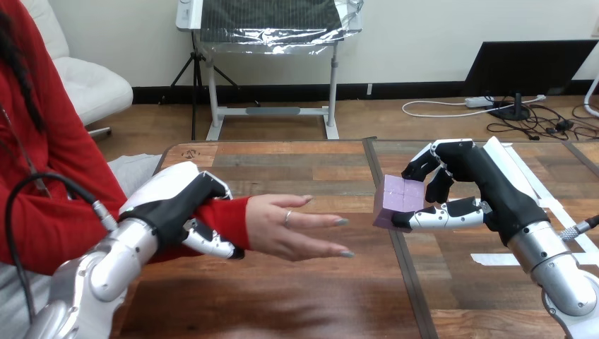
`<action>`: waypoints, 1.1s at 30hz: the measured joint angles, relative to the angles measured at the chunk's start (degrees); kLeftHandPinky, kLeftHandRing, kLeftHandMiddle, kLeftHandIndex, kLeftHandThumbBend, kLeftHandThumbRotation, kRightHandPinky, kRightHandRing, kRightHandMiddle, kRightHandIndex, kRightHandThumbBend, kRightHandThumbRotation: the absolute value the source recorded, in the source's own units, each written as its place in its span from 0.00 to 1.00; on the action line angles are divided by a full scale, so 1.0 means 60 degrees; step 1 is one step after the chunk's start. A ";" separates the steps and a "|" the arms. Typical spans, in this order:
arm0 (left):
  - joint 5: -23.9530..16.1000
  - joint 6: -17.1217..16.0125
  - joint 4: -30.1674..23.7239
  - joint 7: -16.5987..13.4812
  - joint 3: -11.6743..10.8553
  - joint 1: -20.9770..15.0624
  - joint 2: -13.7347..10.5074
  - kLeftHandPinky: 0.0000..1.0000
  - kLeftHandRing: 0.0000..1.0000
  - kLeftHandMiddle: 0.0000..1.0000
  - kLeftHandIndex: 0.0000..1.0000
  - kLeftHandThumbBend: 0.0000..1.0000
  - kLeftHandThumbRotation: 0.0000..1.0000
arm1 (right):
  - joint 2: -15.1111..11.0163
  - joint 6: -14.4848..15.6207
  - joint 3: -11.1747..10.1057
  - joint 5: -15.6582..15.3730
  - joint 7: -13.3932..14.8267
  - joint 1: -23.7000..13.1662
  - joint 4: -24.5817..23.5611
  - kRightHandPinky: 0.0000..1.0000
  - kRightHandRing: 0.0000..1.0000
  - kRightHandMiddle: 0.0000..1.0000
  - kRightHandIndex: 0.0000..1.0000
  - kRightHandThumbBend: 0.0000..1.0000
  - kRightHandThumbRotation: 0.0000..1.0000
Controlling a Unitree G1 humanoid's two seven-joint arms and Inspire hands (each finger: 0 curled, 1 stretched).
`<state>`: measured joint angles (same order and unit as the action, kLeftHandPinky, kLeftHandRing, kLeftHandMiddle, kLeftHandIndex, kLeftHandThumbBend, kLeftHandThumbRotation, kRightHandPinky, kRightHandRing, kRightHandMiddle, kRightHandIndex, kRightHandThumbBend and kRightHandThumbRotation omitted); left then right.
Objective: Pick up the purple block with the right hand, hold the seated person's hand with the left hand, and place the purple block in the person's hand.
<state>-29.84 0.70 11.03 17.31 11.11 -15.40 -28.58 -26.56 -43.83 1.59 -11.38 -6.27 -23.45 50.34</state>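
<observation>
Pinching purple block (399,201), right hand (487,191) fingers (422,167) curled; block near-cubic, tilted; left hand (176,205) clasps person's wrist (229,215).

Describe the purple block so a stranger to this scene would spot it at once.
Over the right half of the wooden table, the robot's right hand hovers above the boards. The purple block sits pinched between its thumb and fingers, the only purple thing, just beyond the person's hand.
</observation>
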 measured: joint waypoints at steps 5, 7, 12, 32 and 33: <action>-0.0004 0.0000 0.0054 -0.0002 0.0006 -0.0116 0.0128 0.19 0.26 0.34 0.38 0.66 0.00 | 0.0011 0.0000 0.0000 -0.0001 0.0000 0.0000 0.0000 0.28 0.32 0.37 0.43 0.79 0.00; -0.0004 0.0000 0.0079 -0.0002 0.0008 -0.0165 0.0187 0.19 0.26 0.34 0.38 0.65 0.00 | 0.0019 0.0000 0.0000 -0.0001 0.0000 0.0000 0.0000 0.28 0.32 0.37 0.43 0.79 0.00; -0.0004 0.0000 0.0157 -0.0002 0.0010 -0.0284 0.0344 0.19 0.26 0.34 0.38 0.65 0.00 | 0.0050 0.0001 0.0000 -0.0001 0.0000 0.0000 0.0000 0.28 0.32 0.37 0.43 0.80 0.00; -0.0004 0.0000 0.0525 -0.0002 0.0164 -0.0794 0.0970 0.18 0.25 0.33 0.37 0.66 0.00 | 0.0302 0.0019 0.0011 0.0000 0.0000 0.0000 -0.0001 0.27 0.32 0.37 0.43 0.79 0.00; -0.0004 0.0000 0.0535 -0.0002 0.0177 -0.0822 0.1005 0.18 0.25 0.33 0.37 0.66 0.00 | 0.0312 0.0028 0.0012 0.0000 0.0000 0.0000 -0.0001 0.27 0.32 0.37 0.43 0.79 0.00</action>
<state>-29.86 0.70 14.24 17.30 12.17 -20.33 -22.55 -24.69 -43.66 1.66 -11.38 -6.27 -23.45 50.34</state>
